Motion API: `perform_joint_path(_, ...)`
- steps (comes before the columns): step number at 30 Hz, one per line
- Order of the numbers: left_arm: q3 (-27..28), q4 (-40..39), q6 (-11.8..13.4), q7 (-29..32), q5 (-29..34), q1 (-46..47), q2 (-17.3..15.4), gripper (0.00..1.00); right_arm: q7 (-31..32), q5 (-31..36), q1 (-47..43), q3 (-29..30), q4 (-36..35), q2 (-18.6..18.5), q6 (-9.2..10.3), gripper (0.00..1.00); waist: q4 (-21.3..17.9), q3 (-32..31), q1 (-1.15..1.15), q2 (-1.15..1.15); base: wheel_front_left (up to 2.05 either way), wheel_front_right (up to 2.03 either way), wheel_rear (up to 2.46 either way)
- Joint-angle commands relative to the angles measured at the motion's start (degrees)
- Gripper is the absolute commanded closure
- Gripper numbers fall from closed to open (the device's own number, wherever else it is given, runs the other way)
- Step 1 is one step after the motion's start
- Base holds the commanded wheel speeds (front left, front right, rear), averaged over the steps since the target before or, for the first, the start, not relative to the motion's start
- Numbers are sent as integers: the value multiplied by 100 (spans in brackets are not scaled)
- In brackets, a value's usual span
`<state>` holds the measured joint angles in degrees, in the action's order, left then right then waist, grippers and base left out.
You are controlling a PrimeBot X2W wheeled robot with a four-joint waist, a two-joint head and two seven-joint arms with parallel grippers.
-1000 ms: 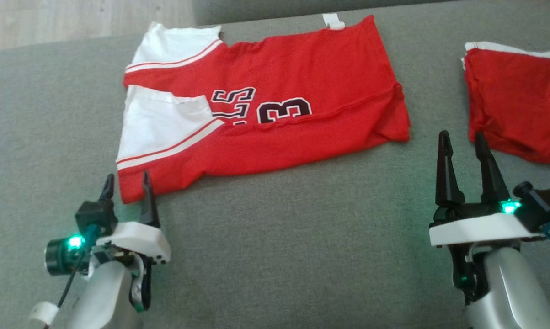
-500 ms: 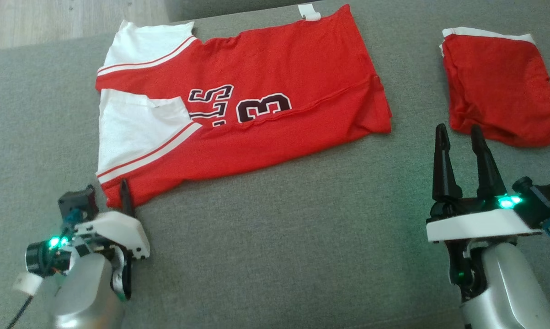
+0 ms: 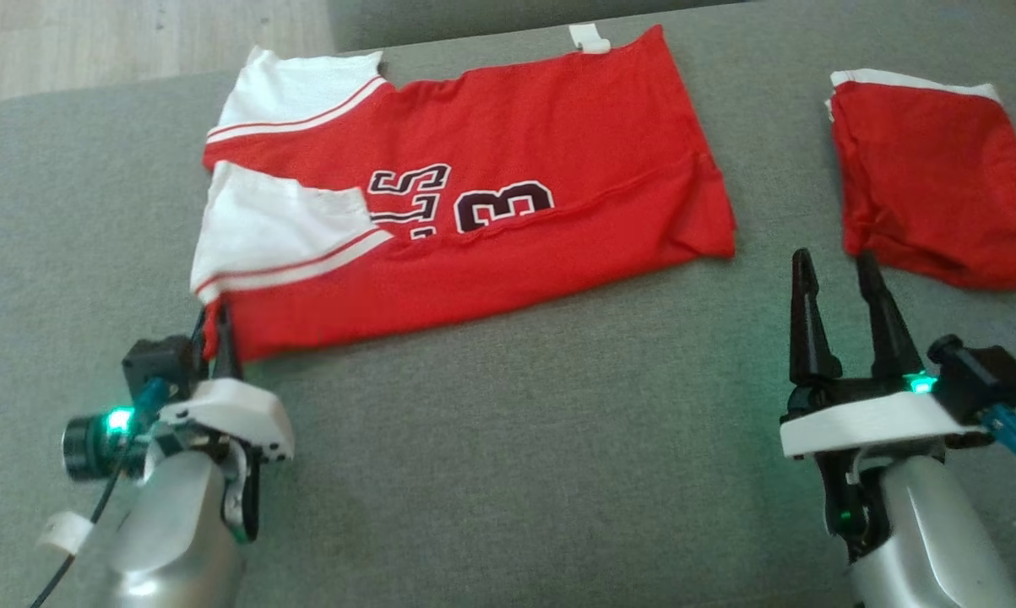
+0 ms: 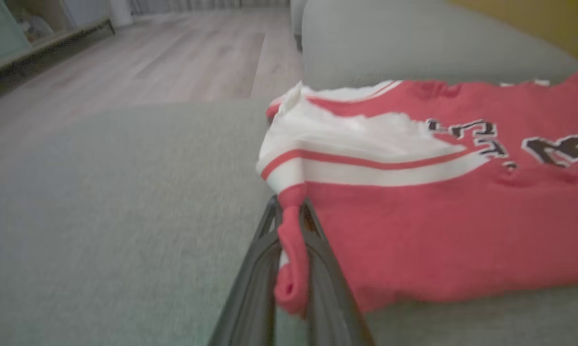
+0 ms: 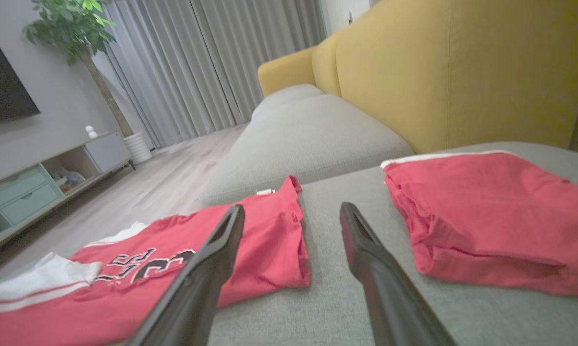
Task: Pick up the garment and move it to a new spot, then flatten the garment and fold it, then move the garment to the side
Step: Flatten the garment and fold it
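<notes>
The red basketball jersey (image 3: pixel 491 211) is lying flat on the grey sofa cushion (image 3: pixel 508 439). It is folded lengthwise, and the fold is cutting across its dark, white-outlined lettering and number. Its white sleeve panels, trimmed with red stripes, are pointing to the left and its hem to the right. Its near left corner is bunching up, pinched between the fingers of the left end effector (image 3: pixel 215 325).
</notes>
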<state>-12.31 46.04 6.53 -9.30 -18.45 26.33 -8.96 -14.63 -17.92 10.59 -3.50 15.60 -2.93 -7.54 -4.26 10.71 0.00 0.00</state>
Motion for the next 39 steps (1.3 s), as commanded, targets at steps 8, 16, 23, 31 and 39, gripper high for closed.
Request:
perform_joint_path(8,-177,-1187,-85,-468,358,252,-186,100,540,204,1028,57,1175,5,5,0,261,91,0,0,0,0,0)
perform_joint_path(16,-369,-1775,-133,-531,500,231,-159,100,901,-49,1927,265,2538,5,5,0,479,271,0,0,0,0,0)
perform_joint_path(23,-517,-2003,-170,-541,536,239,-104,100,901,297,2722,360,3803,5,5,0,667,458,0,0,0,0,0)
perform_joint_path(31,-585,-2020,-162,-530,516,248,-100,100,797,1028,3211,403,4827,5,5,91,755,519,0,0,0,0,0)
perform_joint_path(39,-539,-1817,-137,-459,415,87,-224,100,362,1213,3309,468,5230,5,5,100,645,256,0,0,0,0,0)
